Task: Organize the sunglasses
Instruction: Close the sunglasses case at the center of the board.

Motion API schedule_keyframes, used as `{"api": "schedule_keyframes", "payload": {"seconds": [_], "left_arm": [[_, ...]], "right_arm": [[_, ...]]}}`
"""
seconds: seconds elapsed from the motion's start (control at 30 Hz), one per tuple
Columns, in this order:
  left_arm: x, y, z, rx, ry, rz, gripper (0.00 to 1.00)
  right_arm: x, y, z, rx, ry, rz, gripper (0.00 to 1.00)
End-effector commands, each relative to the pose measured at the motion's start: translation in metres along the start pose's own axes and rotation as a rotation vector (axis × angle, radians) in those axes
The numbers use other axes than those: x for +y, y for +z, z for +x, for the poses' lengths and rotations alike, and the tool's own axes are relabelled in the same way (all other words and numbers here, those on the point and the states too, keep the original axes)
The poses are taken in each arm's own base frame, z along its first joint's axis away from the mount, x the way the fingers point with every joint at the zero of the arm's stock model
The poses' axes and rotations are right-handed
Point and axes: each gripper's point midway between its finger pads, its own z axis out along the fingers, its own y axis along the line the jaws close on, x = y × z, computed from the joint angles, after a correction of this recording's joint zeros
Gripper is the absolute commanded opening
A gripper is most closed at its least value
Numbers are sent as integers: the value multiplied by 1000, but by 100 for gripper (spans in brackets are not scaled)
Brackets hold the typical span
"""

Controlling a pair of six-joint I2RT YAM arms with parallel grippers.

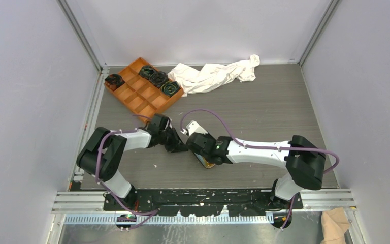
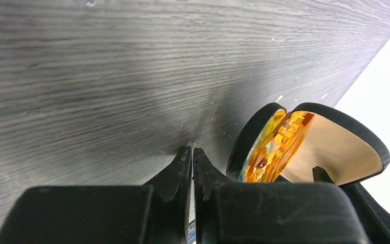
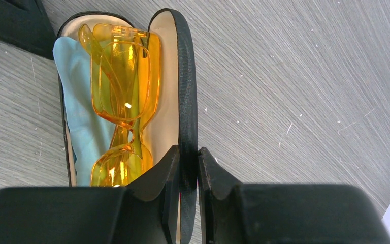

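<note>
Back-left of table [image 1: 264,112]: orange tray [image 1: 138,95] holding 4 dark coiled items [image 1: 158,78]. Crumpled white cloth [image 1: 213,76] just beside the tray, well apart from both arms. Sunglasses [image 3: 124,86] lie folded in open black case [image 3: 185,76], on light blue cloth [image 3: 76,107]. Right gripper [image 3: 188,168] is clamped on the case's rim. Left gripper [image 2: 192,157] sits just beside the case, fingers pressed together.
</note>
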Motion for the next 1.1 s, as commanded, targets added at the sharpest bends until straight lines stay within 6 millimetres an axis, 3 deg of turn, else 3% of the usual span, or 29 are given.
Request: {"api": "schedule_keyframes", "payload": {"seconds": [0.0,0.67,1.07], "left_arm": [[-24,2,-12,-21,48,78,6],[-44,17,-5,28,91,113,0],[-49,24,-2,43,98,127,0]], "right_arm": [[-3,-7,-28,-59,57,41,18],[23,-8,-38,-60,20,35,18],[57,-4,-38,-45,-9,-9,18]]}}
